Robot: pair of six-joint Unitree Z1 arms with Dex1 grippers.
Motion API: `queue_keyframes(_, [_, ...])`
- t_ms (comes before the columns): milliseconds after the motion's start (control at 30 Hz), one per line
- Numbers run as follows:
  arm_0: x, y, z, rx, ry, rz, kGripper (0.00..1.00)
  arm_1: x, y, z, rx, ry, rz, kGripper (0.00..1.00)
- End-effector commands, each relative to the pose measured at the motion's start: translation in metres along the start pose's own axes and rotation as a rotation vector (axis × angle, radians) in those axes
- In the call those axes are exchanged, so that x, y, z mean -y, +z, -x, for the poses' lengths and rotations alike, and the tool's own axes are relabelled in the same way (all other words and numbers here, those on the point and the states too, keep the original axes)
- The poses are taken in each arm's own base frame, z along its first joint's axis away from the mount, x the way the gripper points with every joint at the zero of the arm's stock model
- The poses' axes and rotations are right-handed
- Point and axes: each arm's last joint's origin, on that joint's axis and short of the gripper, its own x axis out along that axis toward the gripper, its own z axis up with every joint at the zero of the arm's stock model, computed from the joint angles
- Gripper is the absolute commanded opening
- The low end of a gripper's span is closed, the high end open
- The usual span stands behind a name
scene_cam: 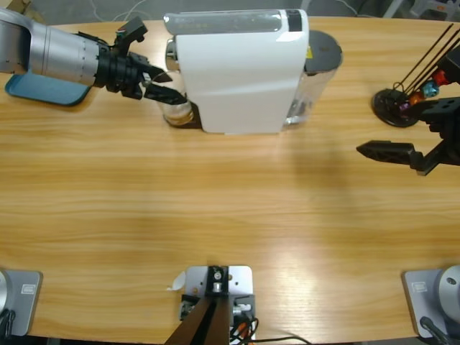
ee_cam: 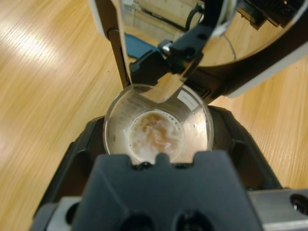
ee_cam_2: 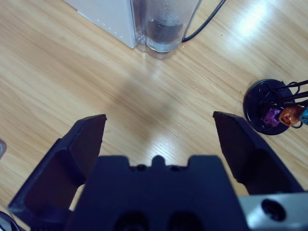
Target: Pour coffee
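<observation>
Risk: the clear plastic cup (ee_cam: 158, 132) sits under the chrome spout of the boxy white coffee machine (scene_cam: 241, 72), at its left end, far side of the long wooden surface (scene_cam: 215, 208). Lifted straight up, its rim would likely strike the spout; dragged out fast or tilted, the drink would likely slop over the rim. Thin walls may buckle under a hard squeeze.

Coffee (ee_cam: 155, 135): shallow brown pool in the cup bottom, pale swirled foam on top, small bubbles at its edge; cup walls misted.

Left gripper (scene_cam: 159, 85): at the cup, jaws either side of it; whether they press its walls cannot be told.

Right gripper (ee_cam_2: 159, 130): jaws spread wide, holding nothing, over bare surface right of the machine.

Other items: clear water tank (ee_cam_2: 166, 24) at the machine's right end; black wire capsule stand (scene_cam: 402, 104) with coloured foil capsules, far right; blue tray (scene_cam: 43, 90), far left.
</observation>
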Motion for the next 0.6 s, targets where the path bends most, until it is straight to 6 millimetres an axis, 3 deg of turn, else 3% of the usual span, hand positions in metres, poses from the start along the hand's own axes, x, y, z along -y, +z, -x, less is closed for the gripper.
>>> queue_keyframes(33, [-0.004, -0.010, 0.040, 0.021, 0.108, 0.013, 0.000, -0.002, -0.009, 0.000, 0.000, 0.020, 0.010, 1.000])
queue_keyframes(267, [-0.022, -0.023, 0.093, 0.047, 0.312, 0.081, 0.000, -0.002, -0.011, 0.002, 0.010, 0.019, 0.003, 1.000])
queue_keyframes(433, [-0.046, -0.047, 0.133, 0.052, 0.471, 0.198, 0.000, -0.002, -0.010, 0.001, 0.006, 0.018, 0.003, 1.000])
queue_keyframes(600, [-0.070, -0.073, 0.155, 0.026, 0.598, 0.325, 0.000, -0.002, -0.009, -0.001, -0.004, 0.021, 0.004, 1.000])
